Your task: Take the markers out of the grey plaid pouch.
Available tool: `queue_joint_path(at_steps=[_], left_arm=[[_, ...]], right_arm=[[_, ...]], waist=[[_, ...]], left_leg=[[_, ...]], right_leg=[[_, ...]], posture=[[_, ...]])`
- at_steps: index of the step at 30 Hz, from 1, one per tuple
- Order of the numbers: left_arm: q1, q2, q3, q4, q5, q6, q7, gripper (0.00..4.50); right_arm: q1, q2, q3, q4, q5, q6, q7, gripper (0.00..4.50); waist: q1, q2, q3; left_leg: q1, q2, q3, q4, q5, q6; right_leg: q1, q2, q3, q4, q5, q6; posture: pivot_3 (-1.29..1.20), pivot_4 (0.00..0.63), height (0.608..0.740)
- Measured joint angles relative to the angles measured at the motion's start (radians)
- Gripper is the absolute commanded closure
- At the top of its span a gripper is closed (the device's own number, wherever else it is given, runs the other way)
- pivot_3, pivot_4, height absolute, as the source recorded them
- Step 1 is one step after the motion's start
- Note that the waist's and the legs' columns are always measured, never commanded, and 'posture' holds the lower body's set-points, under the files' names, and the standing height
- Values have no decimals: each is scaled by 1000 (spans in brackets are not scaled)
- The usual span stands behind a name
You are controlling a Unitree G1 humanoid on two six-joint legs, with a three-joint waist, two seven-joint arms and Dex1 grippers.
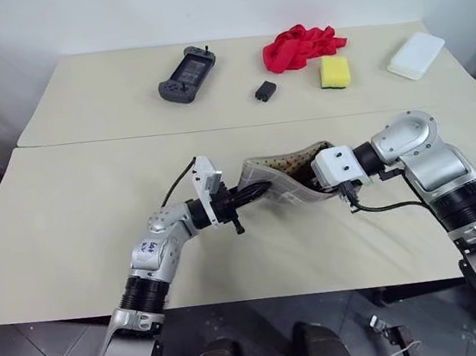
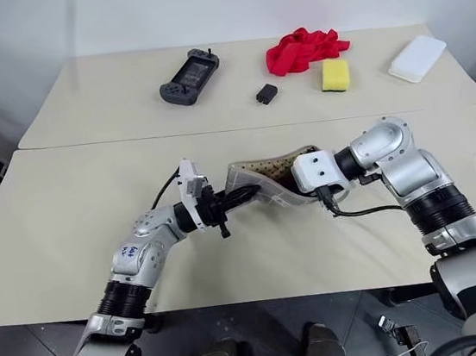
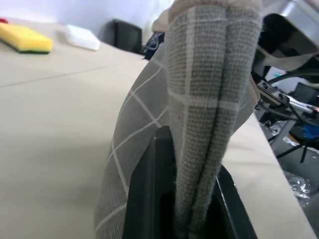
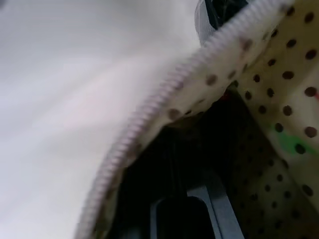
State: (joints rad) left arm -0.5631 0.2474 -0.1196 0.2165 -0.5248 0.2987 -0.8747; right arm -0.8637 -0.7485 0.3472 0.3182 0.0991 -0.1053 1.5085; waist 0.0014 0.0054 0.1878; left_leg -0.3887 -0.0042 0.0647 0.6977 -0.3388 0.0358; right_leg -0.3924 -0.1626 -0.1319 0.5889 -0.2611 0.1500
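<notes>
The grey plaid pouch (image 1: pixel 279 173) hangs stretched between both grippers above the near table, with its tan dotted lining (image 4: pixel 291 64) turned upward. My left gripper (image 1: pixel 257 190) is shut on the pouch's closed end, and the fabric (image 3: pixel 199 99) is pinched between its black fingers (image 3: pixel 149 184). My right gripper (image 1: pixel 315 186) is inside the pouch's open mouth beside the zipper (image 4: pixel 164 99). The markers are mostly hidden inside the pouch. A pale green trace (image 4: pixel 281 142) and a red speck (image 4: pixel 225 94) show within the mouth.
On the far table lie a dark game controller (image 1: pixel 186 76), a small black box (image 1: pixel 265 90), a red cloth (image 1: pixel 300 46), a yellow sponge (image 1: pixel 334 71) and a white box (image 1: pixel 416 54). A seam separates the two tables.
</notes>
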Motion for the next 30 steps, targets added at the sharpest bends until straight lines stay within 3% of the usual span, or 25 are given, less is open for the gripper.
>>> queue_joint_path(at_steps=[4,7,9,12,15,19,23,26,30], left_arm=[[0,-81,106,-1,-167,219,93,4500],[-48,-149,254,51,-395,475,296,4500],[-89,-192,386,100,-533,556,457,4500],[-110,-212,494,114,-628,593,596,4500],[-122,-282,584,149,-728,602,773,4500],[-124,-314,625,148,-777,595,889,4500],[-100,-279,559,84,-731,596,835,4500],[-28,-130,378,-37,-566,561,599,4500],[36,-58,267,-101,-445,469,343,4500]], right_arm=[[-31,6,-2,21,-63,-113,-31,4469],[-38,38,-23,30,-73,-208,-82,4469],[-29,64,-46,69,-88,-324,-145,4469],[-4,93,-50,117,-95,-423,-195,4469],[-6,122,-57,197,-176,-549,-347,4469],[-6,127,-58,223,-184,-614,-389,4469],[16,130,-63,200,-98,-598,-347,4469],[30,136,-120,164,0,-387,-350,4469],[15,133,-213,111,84,-161,-391,4469]], waist=[[0,0,0],[-1,0,0],[-2,-1,0],[-3,-1,0],[0,-1,0],[-1,-1,0],[-2,-1,0],[-5,0,0],[0,0,0]], left_leg=[[0,3,-2,0,0,0],[0,3,-2,0,0,0],[0,3,-3,0,0,0],[0,3,-2,0,0,0],[0,3,-3,1,0,0],[0,1,-2,0,0,0],[0,0,-2,0,0,0],[0,0,1,-1,0,0],[0,1,-1,0,0,0]], right_leg=[[0,-1,0,1,0,0],[0,-1,0,1,0,0],[0,-2,0,1,0,0],[0,-2,0,1,0,0],[1,-2,0,1,0,0],[1,-2,0,1,0,0],[1,-1,0,0,0,0],[0,1,1,0,0,0],[0,1,1,0,0,0]], posture=[[0,150,740],[0,150,740],[0,150,740],[0,150,740],[0,150,740],[0,150,740],[0,150,740],[0,150,740],[0,150,740]])
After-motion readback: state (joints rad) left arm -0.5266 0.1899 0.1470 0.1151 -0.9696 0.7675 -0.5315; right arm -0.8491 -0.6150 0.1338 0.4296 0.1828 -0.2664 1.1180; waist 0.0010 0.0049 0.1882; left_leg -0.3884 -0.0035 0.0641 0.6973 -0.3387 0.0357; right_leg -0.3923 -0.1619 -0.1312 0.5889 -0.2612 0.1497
